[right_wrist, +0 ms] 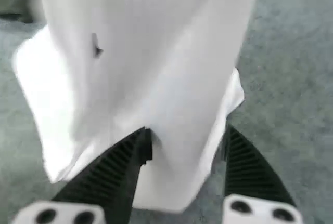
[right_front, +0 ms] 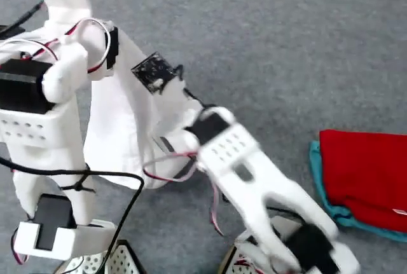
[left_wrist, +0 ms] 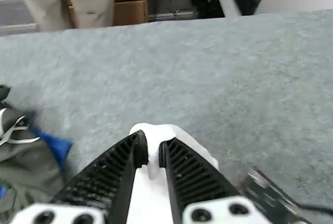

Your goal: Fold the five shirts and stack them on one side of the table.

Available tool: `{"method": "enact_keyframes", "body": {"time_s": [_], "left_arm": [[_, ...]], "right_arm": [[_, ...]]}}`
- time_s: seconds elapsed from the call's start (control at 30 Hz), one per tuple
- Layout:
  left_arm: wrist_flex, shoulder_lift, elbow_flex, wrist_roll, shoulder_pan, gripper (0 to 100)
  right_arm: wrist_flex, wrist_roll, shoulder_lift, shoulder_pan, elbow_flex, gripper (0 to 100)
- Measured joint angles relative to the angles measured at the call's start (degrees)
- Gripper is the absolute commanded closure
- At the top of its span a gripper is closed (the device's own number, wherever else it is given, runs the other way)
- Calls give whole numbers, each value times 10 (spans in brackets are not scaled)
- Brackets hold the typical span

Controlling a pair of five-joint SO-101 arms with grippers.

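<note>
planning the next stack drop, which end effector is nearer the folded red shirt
Right. The right end effector sits at the white shirt near the centre, left of the red shirt. The left end effector grips the white shirt at the far left, farther away.

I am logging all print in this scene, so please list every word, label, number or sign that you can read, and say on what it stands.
No text can be read in these pictures.
white shirt: one small dark mark on the cloth, too blurred to read.
circuit board on an arm: any print on it is too small to read.
</note>
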Motion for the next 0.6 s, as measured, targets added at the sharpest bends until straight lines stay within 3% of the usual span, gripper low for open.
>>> {"method": "enact_keyframes", "body": {"time_s": [0.1, 0.23, 0.6], "left_arm": [[0, 0, 4, 1, -33, 981], [0, 0, 4, 1, -65, 981], [0, -4, 4, 1, -95, 981]], "right_arm": [[-6, -1, 102, 8, -27, 806], [-7, -2, 179, 47, -76, 994], [87, 23, 187, 151, -283, 994]]}}
